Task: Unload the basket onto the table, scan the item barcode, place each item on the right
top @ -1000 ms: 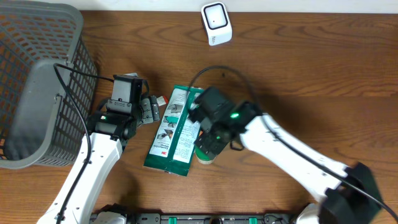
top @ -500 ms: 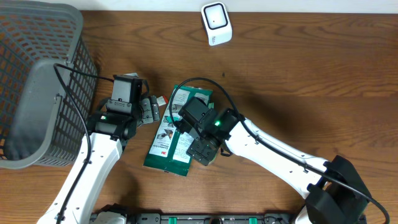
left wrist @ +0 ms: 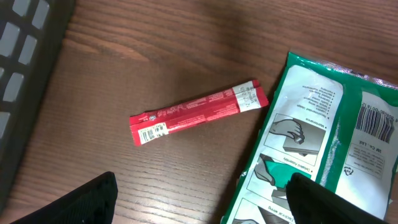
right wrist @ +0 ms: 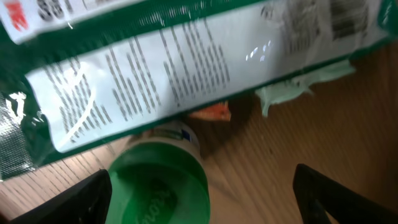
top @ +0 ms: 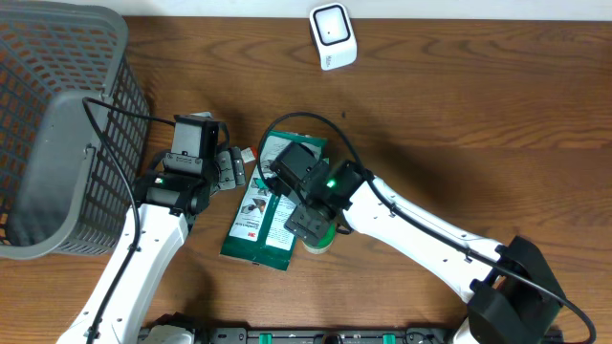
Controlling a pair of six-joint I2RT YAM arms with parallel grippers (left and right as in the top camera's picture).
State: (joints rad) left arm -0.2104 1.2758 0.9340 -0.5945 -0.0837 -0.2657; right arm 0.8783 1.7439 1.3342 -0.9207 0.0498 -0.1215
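Observation:
A green and white 3M packet [top: 260, 215] lies flat mid-table, barcode side up [left wrist: 373, 121]. My right gripper [top: 314, 227] hovers over its right edge, open; between its fingers is a bottle with a green lid [right wrist: 158, 186], beside the packet [right wrist: 155, 68]. The jaws stand apart from the lid on both sides. The white scanner [top: 332, 35] stands at the table's far edge. My left gripper [left wrist: 202, 193] is open above bare wood, left of the packet [left wrist: 329, 143] and just near of a red stick pack [left wrist: 196, 112] with a small barcode.
A grey mesh basket [top: 57, 124] fills the far left; its wall [left wrist: 18, 74] runs beside the left gripper. A pale green scrap [right wrist: 298, 87] and something orange [right wrist: 211, 112] peek from under the packet.
My right arm has barely moved and still sits above the green-lidded bottle, its jaws a little wider. The left arm has not moved.

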